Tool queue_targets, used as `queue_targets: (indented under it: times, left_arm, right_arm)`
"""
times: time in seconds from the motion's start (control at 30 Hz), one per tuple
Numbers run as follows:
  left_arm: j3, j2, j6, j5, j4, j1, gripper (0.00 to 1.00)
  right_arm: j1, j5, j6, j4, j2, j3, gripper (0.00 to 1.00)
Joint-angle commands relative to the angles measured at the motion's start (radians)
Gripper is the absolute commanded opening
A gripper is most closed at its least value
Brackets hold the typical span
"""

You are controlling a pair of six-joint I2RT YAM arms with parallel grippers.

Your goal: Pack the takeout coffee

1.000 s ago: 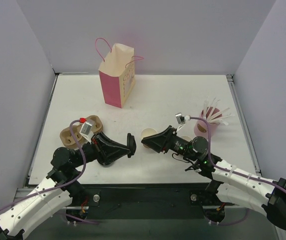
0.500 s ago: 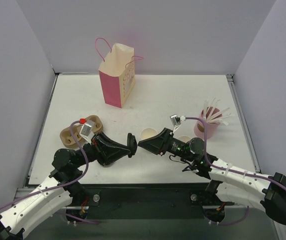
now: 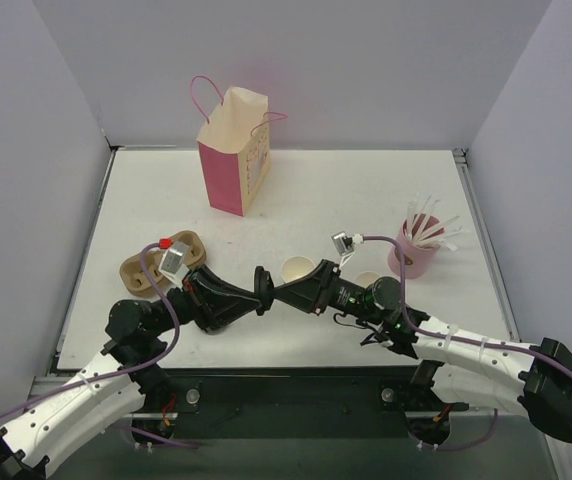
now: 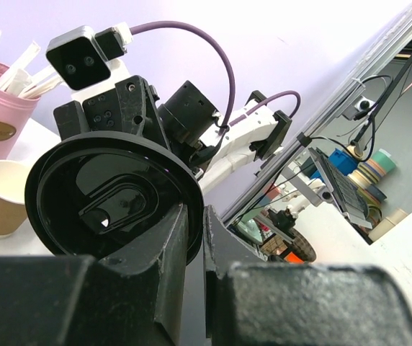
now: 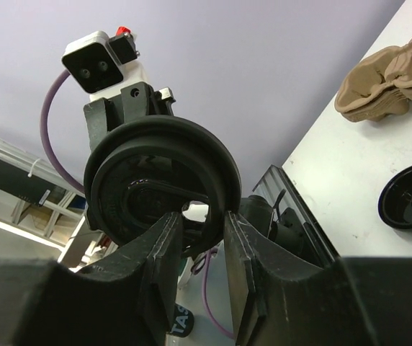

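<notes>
White table [image 3: 366, 190]; left gripper [image 4: 196, 234] pinches a lid [image 4: 112, 194], right gripper [image 5: 203, 225] spread at its rim; pink cup [image 4: 3, 108] label seemingly illegible.

Left tool [image 3: 257, 297], right tool [image 3: 281, 291] meet at lid [image 3: 263, 281] (black).

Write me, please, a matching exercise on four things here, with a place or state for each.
1 paper bag
2 black lid
3 pink cup
4 pulp cup carrier

a gripped by the left gripper
b full of white sticks
c standing at the table's far side
d lying on the table's left side

Pairs: 1-c, 2-a, 3-b, 4-d
</notes>
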Motion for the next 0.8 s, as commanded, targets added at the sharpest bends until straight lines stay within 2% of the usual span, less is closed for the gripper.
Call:
queue_targets:
  times: [0.0, 0.13, 0.2, 0.23, 0.27, 0.33, 0.37, 0.43, 0.47, 0.5, 0.57, 0.6, 0.63, 0.67, 0.7, 0.77]
  left_arm:
    - [-0.008, -0.01, -0.01, 0.003, 0.087, 0.002, 0.2]
    - [-0.015, -0.01, -0.013, 0.002, 0.096, 0.004, 0.2]
    - [-0.017, -0.015, -0.012, 0.002, 0.096, 0.002, 0.2]
    - [-0.017, -0.017, -0.01, 0.0, 0.088, 0.002, 0.21]
    - [-0.015, -0.02, -0.006, -0.001, 0.077, 0.004, 0.24]
    - [-0.009, -0.041, 0.026, -0.021, 0.006, 0.002, 0.41]
    - [-0.008, -0.053, 0.042, -0.041, -0.028, 0.002, 0.57]
    - [0.0, -0.108, 0.098, -0.111, -0.153, 0.002, 0.66]
    - [0.005, -0.13, 0.115, -0.147, -0.206, 0.004, 0.77]
    - [0.012, -0.173, 0.144, -0.177, -0.257, 0.004, 0.81]
    - [0.028, -0.207, 0.189, -0.262, -0.396, 0.004, 0.87]
    - [0.038, -0.223, 0.232, -0.289, -0.444, 0.004, 0.91]
    - [0.066, -0.225, 0.255, -0.321, -0.535, 0.004, 0.93]
    - [0.078, -0.224, 0.282, -0.334, -0.571, 0.004, 0.94]
    - [0.097, -0.21, 0.322, -0.355, -0.614, 0.004, 0.95]
    - [0.149, -0.188, 0.364, -0.427, -0.754, 0.004, 0.96]
  right_arm:
    - [0.009, 0.008, 0.004, 0.138, 0.011, 0.047, 0.29]
    - [0.009, 0.008, 0.009, 0.148, 0.028, 0.058, 0.22]
    - [0.009, 0.01, 0.018, 0.164, 0.035, 0.057, 0.12]
    - [0.009, 0.011, 0.018, 0.164, 0.035, 0.057, 0.02]
    - [0.009, 0.013, 0.012, 0.163, 0.034, 0.057, 0.0]
    - [0.008, 0.052, -0.006, 0.106, 0.003, 0.049, 0.0]
    - [0.003, 0.062, -0.029, 0.064, -0.017, 0.055, 0.0]
    - [-0.01, 0.104, -0.115, -0.18, -0.084, 0.107, 0.0]
    - [-0.015, 0.122, -0.155, -0.281, -0.107, 0.133, 0.0]
    - [-0.029, 0.146, -0.246, -0.496, -0.138, 0.168, 0.0]
    - [-0.05, 0.22, -0.334, -0.72, -0.149, 0.291, 0.0]
    - [-0.067, 0.232, -0.391, -0.913, -0.123, 0.335, 0.0]
    - [-0.122, 0.235, -0.467, -1.007, -0.095, 0.378, 0.0]
    - [-0.15, 0.229, -0.515, -1.108, -0.063, 0.49, 0.0]
    - [-0.174, 0.237, -0.549, -1.264, 0.004, 0.535, 0.0]
    - [-0.224, 0.275, -0.643, -1.352, 0.055, 0.631, 0.0]
